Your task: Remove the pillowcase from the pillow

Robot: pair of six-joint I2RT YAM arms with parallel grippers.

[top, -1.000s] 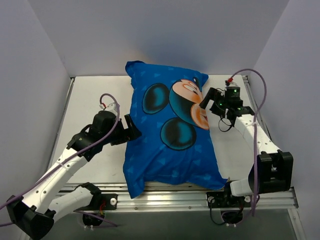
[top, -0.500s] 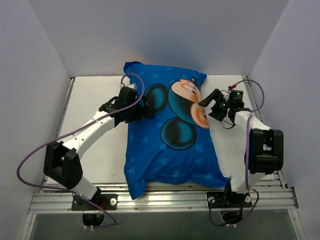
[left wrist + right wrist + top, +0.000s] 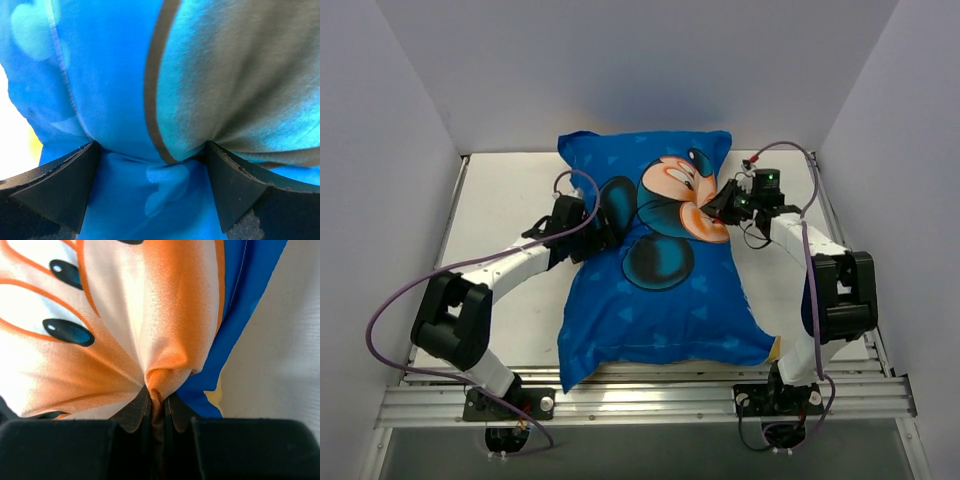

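Observation:
The blue pillowcase [image 3: 655,290] with the Mickey face lies stuffed in the middle of the table; the pillow inside it is hidden. My right gripper [image 3: 718,205] sits at its right edge, shut on a pinched fold of the orange face fabric [image 3: 165,372], gripper [image 3: 157,396]. A sliver of the yellow underside [image 3: 214,396] peeks out beside it. My left gripper [image 3: 601,216] presses into the left side by the black ear print. It is open, and blue cloth [image 3: 150,100] bulges between its wide-set fingers [image 3: 70,180], gripper [image 3: 150,152].
The white tabletop [image 3: 505,190] shows on both sides of the pillowcase. An aluminium rail [image 3: 650,400] runs along the near edge by the arm bases. Grey walls [image 3: 400,120] close in the back and both sides.
My right gripper has shut on a fold of the pillowcase. The pillowcase has shifted left and turned a little. My left gripper has pushed further into its left side.

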